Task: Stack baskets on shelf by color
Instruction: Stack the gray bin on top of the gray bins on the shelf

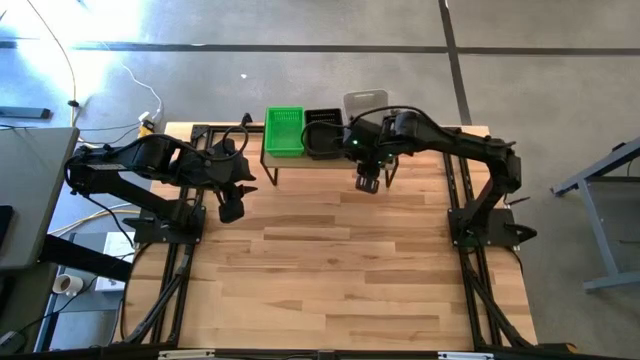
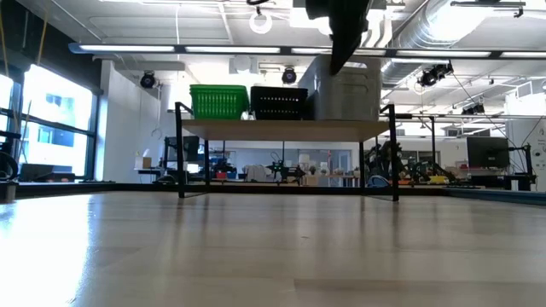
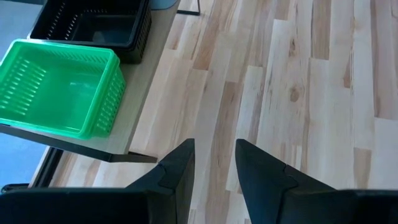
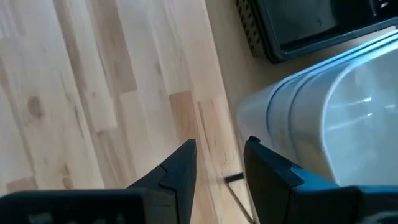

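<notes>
The shelf stands at the table's far edge. On its board sit, from left to right, green baskets, black baskets and pale grey baskets, which also show in the low view as green, black and grey. How many are nested in each pile I cannot tell. My right gripper hangs open and empty above the table, just in front of the shelf's right part, near the grey baskets. My left gripper is open and empty, left of and in front of the shelf, facing the bare tabletop.
The shelf's thin black legs stand on the wooden tabletop, which stretches toward the near edge in front of the shelf. One leg shows just beyond my right gripper's fingers. Black frame rails run along the table's sides.
</notes>
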`<state>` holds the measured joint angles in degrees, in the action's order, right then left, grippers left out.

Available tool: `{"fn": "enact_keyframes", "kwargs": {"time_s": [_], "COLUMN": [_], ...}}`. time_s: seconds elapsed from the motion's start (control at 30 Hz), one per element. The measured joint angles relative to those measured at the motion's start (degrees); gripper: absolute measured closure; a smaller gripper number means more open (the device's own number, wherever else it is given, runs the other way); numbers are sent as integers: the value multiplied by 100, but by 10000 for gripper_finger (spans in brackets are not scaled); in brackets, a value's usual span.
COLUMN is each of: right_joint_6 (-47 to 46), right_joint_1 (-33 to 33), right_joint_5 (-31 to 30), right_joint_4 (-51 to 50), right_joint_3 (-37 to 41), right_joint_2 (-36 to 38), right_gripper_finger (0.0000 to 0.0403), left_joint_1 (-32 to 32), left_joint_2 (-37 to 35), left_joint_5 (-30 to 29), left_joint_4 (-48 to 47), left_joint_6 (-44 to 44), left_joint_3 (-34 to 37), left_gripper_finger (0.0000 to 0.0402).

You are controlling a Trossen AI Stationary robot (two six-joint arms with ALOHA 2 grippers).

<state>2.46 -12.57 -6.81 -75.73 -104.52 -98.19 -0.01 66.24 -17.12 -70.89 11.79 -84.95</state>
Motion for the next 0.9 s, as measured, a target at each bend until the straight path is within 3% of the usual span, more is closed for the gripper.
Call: {"fn": "enact_keyframes", "kwargs": {"time_s": [0.47, 0.9], "right_joint_6": [-5, -277], "right_joint_1": [-154, -265], "right_joint_5": [-452, -246], "right_joint_4": [676, 671], "right_joint_3": [196, -48], "right_joint_2": [0, -2], "right_gripper_finger": [284, 284], "left_joint_1": [-2, -2], "left_joint_2": [0, 0], "left_joint_5": [0, -2], "left_joint_4": [0, -1], "left_joint_6": [-86, -96], "left_joint_3": [0, 0], "left_gripper_finger": [296, 296]}}
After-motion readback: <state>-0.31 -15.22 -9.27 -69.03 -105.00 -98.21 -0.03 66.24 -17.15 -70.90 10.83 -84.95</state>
